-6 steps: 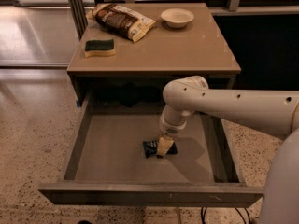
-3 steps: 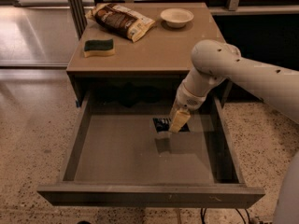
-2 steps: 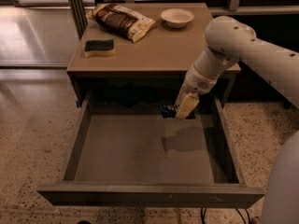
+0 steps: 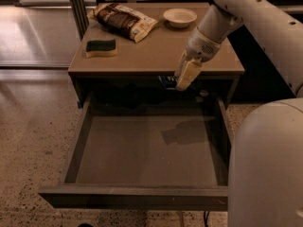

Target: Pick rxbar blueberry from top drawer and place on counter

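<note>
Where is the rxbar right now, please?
In the camera view the rxbar is held in the claw, just right of the middle, under the counter's front edge and above the drawer's back.

1. Dim and warm throughout; brightest on floor (image 4: pixel 33 32), upper left.
2. Soft shadow across top drawer (image 4: pixel 123 150), below end effector (image 4: pixel 187 75) at centre-right.
3. Gripped rxbar blueberry (image 4: pixel 166 82) nearly lost in darkness under table (image 4: pixel 142 56) edge.
</note>
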You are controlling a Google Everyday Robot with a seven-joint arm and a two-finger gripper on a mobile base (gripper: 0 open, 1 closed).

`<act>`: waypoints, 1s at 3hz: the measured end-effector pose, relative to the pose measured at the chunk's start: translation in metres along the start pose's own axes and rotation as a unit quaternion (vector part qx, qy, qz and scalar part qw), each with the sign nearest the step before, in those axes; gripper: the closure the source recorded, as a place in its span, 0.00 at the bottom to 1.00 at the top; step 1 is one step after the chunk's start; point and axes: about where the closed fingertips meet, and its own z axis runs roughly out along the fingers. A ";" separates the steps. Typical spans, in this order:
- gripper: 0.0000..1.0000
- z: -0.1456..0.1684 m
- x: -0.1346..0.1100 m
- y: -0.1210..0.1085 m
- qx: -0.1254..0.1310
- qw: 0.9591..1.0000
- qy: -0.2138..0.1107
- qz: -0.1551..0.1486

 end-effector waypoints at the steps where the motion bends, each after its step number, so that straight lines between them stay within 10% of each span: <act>1: 1.00 -0.037 -0.031 -0.021 0.037 0.999 -0.016 -0.024; 3: 1.00 -0.042 -0.061 -0.054 0.073 0.996 -0.019 -0.048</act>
